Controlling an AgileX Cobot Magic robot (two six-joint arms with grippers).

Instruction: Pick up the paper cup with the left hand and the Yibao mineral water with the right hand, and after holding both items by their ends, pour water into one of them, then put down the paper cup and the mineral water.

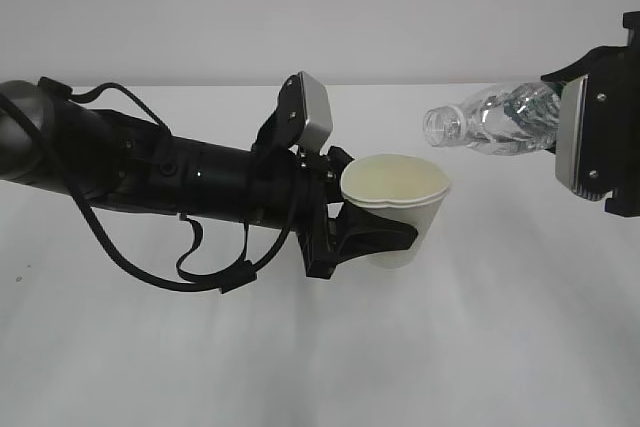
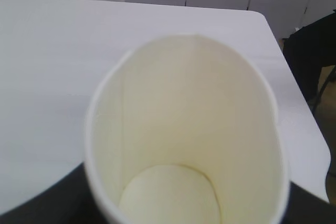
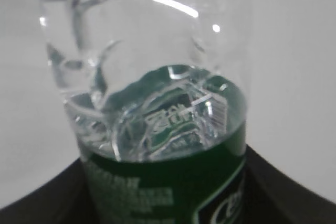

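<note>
My left gripper [image 1: 375,232] is shut on the white paper cup [image 1: 398,209] and holds it above the table, roughly upright. In the left wrist view I look straight into the cup [image 2: 178,145]; its cream inside looks dry. My right gripper, at the right edge of the exterior view, is shut on the Yibao mineral water bottle [image 1: 495,118]. The bottle lies almost level, its open mouth [image 1: 437,126] pointing left, above and just right of the cup's rim. In the right wrist view the clear bottle [image 3: 152,77] and its dark green label [image 3: 157,192] fill the frame. The jaws themselves show dark at the bottom corners.
The white table [image 1: 300,357] lies below both grippers. In the left wrist view its right edge [image 2: 294,93] shows, with dark furniture [image 2: 315,40] beyond. The left arm's black cables [image 1: 150,267] hang under the forearm.
</note>
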